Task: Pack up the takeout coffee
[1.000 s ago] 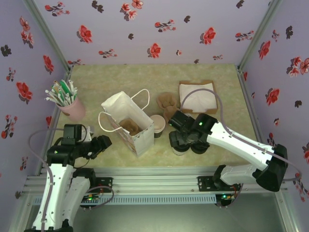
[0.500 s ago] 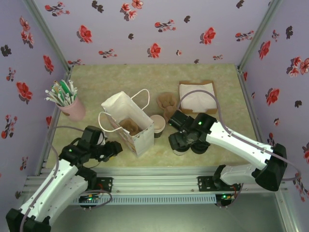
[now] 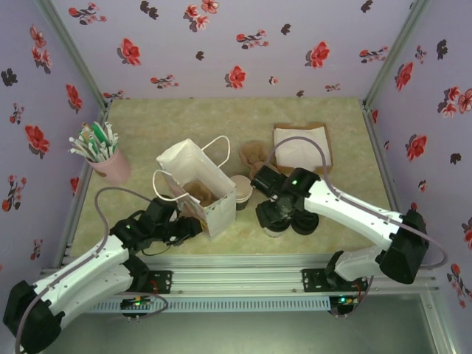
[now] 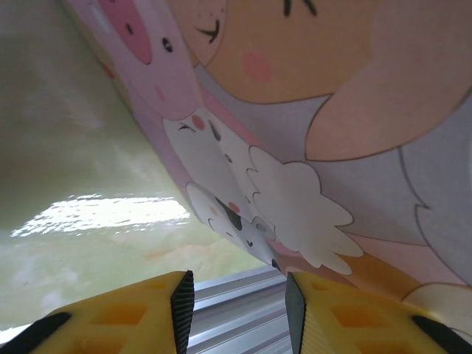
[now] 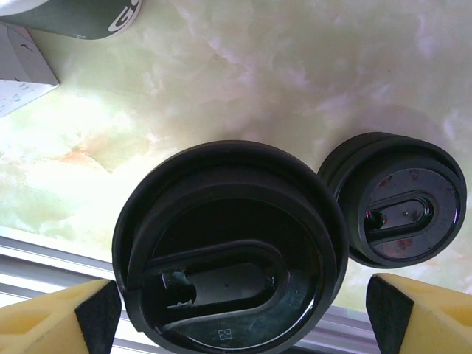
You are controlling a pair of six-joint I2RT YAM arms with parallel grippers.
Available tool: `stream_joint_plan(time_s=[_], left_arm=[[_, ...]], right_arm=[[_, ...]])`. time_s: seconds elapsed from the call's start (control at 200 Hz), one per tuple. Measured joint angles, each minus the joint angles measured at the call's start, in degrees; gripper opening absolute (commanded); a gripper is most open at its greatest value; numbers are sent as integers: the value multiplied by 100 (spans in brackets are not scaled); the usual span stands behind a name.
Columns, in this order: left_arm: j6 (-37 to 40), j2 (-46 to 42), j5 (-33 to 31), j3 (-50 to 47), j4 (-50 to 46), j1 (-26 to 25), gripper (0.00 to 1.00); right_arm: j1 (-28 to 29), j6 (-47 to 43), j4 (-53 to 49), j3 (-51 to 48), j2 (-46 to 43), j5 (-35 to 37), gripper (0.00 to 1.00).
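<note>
The takeout coffee (image 5: 228,243), a cup under a round black lid, stands on the table right of the paper bag (image 3: 199,181). My right gripper (image 5: 243,295) is open and straddles the lid from above, one finger on each side, with a small gap on the right. In the top view that gripper (image 3: 274,220) covers most of the cup (image 3: 273,231). My left gripper (image 3: 193,223) is low at the bag's near corner. Its jaws (image 4: 240,295) are open with nothing between them, and the bag's printed wall (image 4: 332,110) is just ahead.
A stack of black lids (image 5: 402,199) sits close to the right of the coffee. An unlidded cup (image 3: 241,188) stands against the bag. A brown cup carrier, a napkin tray (image 3: 302,147) and a pink cup of pens (image 3: 103,158) lie farther back. The metal rail (image 3: 236,262) borders the near edge.
My left arm swung right, up to the bag's near corner, and its jaws narrowed. The right jaws drew in slightly around the lidded cup.
</note>
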Motion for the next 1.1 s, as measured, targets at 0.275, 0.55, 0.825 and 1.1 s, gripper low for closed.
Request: stream_joint_plan(time_s=[0.275,0.55,0.825,1.1], left_arm=[[-284,326,-254,-72,590,-442,40],[-315,-188,-647,-15,103,-463,45],[-258,-713,-1113,208,-734,-463,48],[-83,-866,-1504,586,-1460,-463,49]], right_arm=[[-184,-7,4,28,142,-177,89],[-201,-9,4,28,142,-302,85],[-201,-9,4,28,144,-367,85],[-201,-7,-13,26,151,-367,84]])
